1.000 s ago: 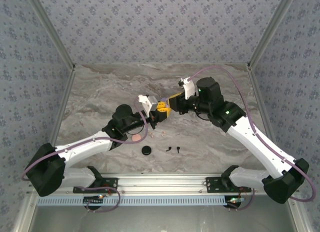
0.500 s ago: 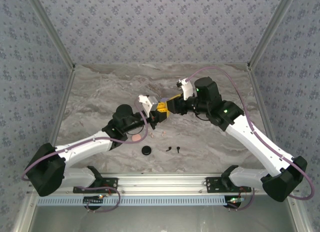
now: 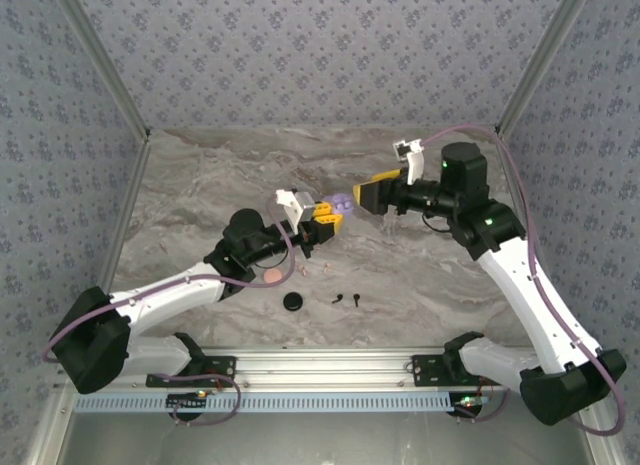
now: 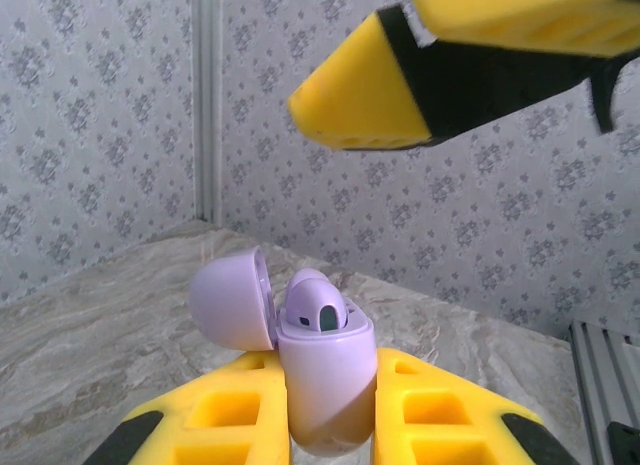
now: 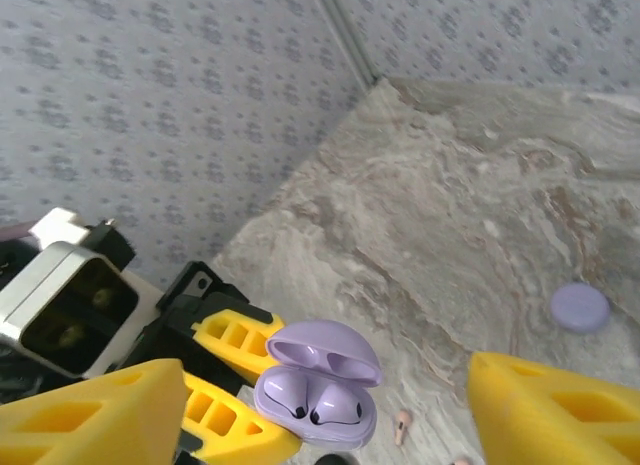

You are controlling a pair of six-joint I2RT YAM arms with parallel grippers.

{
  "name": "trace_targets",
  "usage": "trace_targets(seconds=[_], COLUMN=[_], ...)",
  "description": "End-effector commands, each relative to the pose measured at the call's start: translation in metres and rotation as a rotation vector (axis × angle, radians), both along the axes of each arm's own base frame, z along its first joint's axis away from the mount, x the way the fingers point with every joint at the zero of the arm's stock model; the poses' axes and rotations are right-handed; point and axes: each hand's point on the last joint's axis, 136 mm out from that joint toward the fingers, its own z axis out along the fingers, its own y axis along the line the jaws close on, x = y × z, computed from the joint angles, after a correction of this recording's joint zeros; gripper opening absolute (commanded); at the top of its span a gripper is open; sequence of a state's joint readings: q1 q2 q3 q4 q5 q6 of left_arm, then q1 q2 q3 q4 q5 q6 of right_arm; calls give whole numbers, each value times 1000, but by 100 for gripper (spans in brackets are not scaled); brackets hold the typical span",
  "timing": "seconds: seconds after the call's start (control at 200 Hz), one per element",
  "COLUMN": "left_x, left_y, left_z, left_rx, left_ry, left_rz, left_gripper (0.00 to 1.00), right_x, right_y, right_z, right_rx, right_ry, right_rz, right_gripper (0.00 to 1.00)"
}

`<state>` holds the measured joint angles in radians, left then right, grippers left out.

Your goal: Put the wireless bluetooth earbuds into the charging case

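Note:
My left gripper point(image 3: 326, 217) is shut on the lilac charging case point(image 3: 339, 202), holding it above the table. Its lid point(image 4: 232, 303) stands open. Two lilac earbuds point(image 5: 315, 390) sit in the case's wells; the left wrist view shows one earbud point(image 4: 315, 305) poking up. The yellow fingers point(image 4: 230, 420) press the case's point(image 4: 325, 375) sides. My right gripper point(image 3: 368, 194) hangs open just right of the case, apart from it, nothing between its fingers point(image 5: 100, 415). Pale pink earbuds point(image 3: 315, 266) and black earbuds point(image 3: 348, 299) lie on the table.
A pink round case point(image 3: 272, 275) and a black round case point(image 3: 292, 302) rest on the marble table point(image 3: 430, 275) near the left arm. A pink earbud point(image 5: 402, 423) lies below the held case. A small lilac disc point(image 5: 580, 307) lies farther off. Patterned walls close in the table.
The right gripper has pulled back to the right, away from the lilac case, and the right arm has risen. The left gripper stayed put, still holding the case.

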<state>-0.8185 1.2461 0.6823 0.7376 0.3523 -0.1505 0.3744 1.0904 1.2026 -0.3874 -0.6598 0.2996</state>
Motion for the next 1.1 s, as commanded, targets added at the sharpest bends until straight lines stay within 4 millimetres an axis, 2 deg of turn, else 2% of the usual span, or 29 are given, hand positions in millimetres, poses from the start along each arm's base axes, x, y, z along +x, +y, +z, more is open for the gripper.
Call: trace_targets(seconds=[0.0,0.18,0.35,0.515,0.795,1.094], left_x=[-14,-20,-24,-24,-23,-20], left_y=[0,0,-2,-3,-5,-6], left_z=[50,60,62,61,58,53], left_rx=[-104,-130,-135,-134,-125,-106], left_ry=[-99,-117,-117,-111,-103,-95], left_rz=[-54,-85,-115,-121,-121,-112], left_gripper=[0,0,0,0,0,0], right_x=[-27,-33,-35,-39,-43,-56], right_y=[15,22,32,41,40,31], right_z=[-4,-4,-5,4,17,27], right_rx=[102,155,156,161,158,146], right_ry=[70,51,70,50,-6,-82], right_rz=[200,257,304,347,342,325], right_gripper=[82,91,91,88,85,84])
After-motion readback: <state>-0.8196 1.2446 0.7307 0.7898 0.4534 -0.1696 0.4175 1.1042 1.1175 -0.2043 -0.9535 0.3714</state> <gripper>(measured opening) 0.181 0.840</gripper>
